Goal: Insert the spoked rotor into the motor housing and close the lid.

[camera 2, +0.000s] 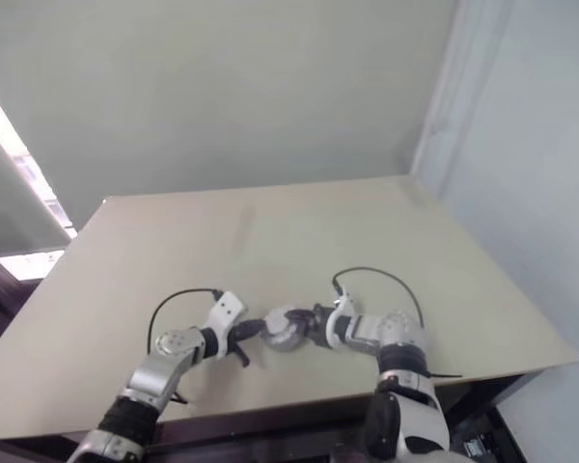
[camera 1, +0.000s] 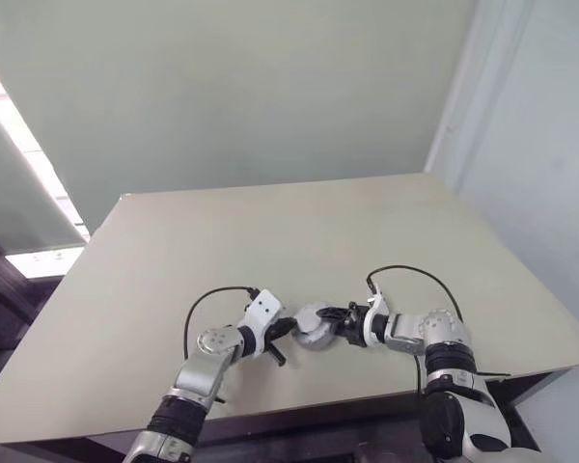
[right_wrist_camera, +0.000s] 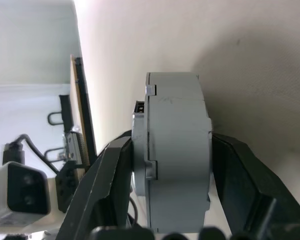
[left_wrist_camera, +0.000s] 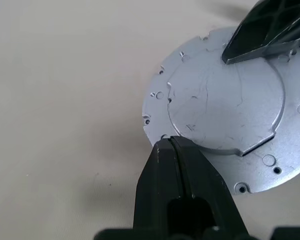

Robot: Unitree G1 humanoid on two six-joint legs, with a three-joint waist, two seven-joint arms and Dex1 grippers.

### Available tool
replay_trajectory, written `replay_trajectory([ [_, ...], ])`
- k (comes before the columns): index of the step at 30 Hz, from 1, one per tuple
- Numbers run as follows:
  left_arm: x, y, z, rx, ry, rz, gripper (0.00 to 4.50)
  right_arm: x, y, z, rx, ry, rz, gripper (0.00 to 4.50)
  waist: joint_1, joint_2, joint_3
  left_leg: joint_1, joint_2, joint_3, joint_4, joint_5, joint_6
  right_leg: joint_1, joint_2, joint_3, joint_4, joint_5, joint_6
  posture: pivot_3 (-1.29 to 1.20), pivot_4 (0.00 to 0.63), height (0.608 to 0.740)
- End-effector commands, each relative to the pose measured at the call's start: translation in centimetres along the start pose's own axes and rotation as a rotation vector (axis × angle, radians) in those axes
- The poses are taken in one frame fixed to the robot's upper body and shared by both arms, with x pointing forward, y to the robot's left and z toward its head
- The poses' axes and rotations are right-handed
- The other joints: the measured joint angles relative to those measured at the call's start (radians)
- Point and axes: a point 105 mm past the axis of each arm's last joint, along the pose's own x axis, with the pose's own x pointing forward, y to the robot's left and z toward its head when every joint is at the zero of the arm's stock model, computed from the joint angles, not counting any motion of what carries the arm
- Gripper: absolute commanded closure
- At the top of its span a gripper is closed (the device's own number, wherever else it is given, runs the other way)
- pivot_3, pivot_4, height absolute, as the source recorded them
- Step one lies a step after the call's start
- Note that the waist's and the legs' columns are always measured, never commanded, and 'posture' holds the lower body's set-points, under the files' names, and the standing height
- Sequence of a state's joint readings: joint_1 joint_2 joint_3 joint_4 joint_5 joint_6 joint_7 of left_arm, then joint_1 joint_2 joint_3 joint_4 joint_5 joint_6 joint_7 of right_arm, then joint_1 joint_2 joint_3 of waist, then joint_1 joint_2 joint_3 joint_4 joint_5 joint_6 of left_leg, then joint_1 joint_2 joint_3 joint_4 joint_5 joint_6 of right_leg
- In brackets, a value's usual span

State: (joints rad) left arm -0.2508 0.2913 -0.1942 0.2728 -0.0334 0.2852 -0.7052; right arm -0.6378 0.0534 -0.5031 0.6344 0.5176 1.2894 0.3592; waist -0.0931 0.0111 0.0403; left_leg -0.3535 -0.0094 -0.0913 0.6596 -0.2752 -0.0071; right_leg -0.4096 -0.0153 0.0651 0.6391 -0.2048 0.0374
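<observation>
We see the motor housing (left_wrist_camera: pixel 230 110) as matt silver-grey metal, finely scratched; its thick rim (right_wrist_camera: pixel 177 155) smooth, dull cast grey; the fingers (right_wrist_camera: pixel 242 185) black matt plastic; at twelve o'clock the table (camera 1: pixel 270 241) pale, smooth, matt

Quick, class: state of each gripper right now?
Left gripper: shut, fingertips together at the rim of the round grey metal motor assembly.
Right gripper: fingers on both flat faces of the same assembly, gripping it.

Looks like a plain lab or test room here: a bare beige surface (camera 1: pixel 270 241), blank pale wall (camera 1: pixel 232 87) behind, a strip of bright window (camera 1: pixel 24 154) at the left.
</observation>
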Motion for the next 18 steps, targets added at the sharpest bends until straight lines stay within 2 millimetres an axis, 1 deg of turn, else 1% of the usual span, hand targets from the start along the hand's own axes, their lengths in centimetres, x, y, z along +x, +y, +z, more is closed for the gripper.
replay_trajectory([
  [1,1.3,-2.9,-1.3,-0.02,0.048,-0.11,4.5,0.8,3.0,-0.6,-0.052,0.052,0.103,2.37,0.0,0.0,0.0,0.0,0.0,0.0,0.0,0.0,0.0,0.0,0.0,0.0,0.0,0.0,0.0,0.0,0.0,0.74],
  [4,1.4,-2.9,-1.2,-0.02,0.046,-0.109,4.5,0.9,2.8,-1.0,-0.061,0.067,0.091,2.37,0.0,0.0,0.0,0.0,0.0,0.0,0.0,0.0,0.0,0.0,0.0,0.0,0.0,0.0,0.0,0.0,0.0,0.74],
  [8,1.4,-2.9,-1.1,-0.032,0.035,-0.105,4.5,0.9,2.8,-1.1,-0.058,0.063,0.097,2.37,0.0,0.0,0.0,0.0,0.0,0.0,0.0,0.0,0.0,0.0,0.0,0.0,0.0,0.0,0.0,0.0,0.0,0.74],
  [13,1.2,-2.8,-0.4,-0.117,0.006,-0.118,4.5,0.9,2.8,-1.1,-0.055,0.059,0.099,2.37,0.0,0.0,0.0,0.0,0.0,0.0,0.0,0.0,0.0,0.0,0.0,0.0,0.0,0.0,0.0,0.0,0.0,0.74],
  [16,0.6,-2.8,-0.2,-0.169,0.02,-0.152,3.95,0.9,2.6,-1.0,-0.053,0.054,0.094,2.37,-0.002,0.0,0.0,0.0,0.0,0.0,0.0,0.0,0.0,0.0,0.0,0.0,0.0,0.0,0.0,0.0,0.0,0.74],
  [18,0.0,-2.2,0.0,-0.187,0.018,-0.141,3.29,0.9,2.6,-1.0,-0.052,0.052,0.092,2.37,-0.002,0.001,0.0,0.0,0.0,0.0,-0.001,0.0,0.0,0.0,0.0,0.0,0.0,0.0,0.0,0.0,0.0,0.74],
])
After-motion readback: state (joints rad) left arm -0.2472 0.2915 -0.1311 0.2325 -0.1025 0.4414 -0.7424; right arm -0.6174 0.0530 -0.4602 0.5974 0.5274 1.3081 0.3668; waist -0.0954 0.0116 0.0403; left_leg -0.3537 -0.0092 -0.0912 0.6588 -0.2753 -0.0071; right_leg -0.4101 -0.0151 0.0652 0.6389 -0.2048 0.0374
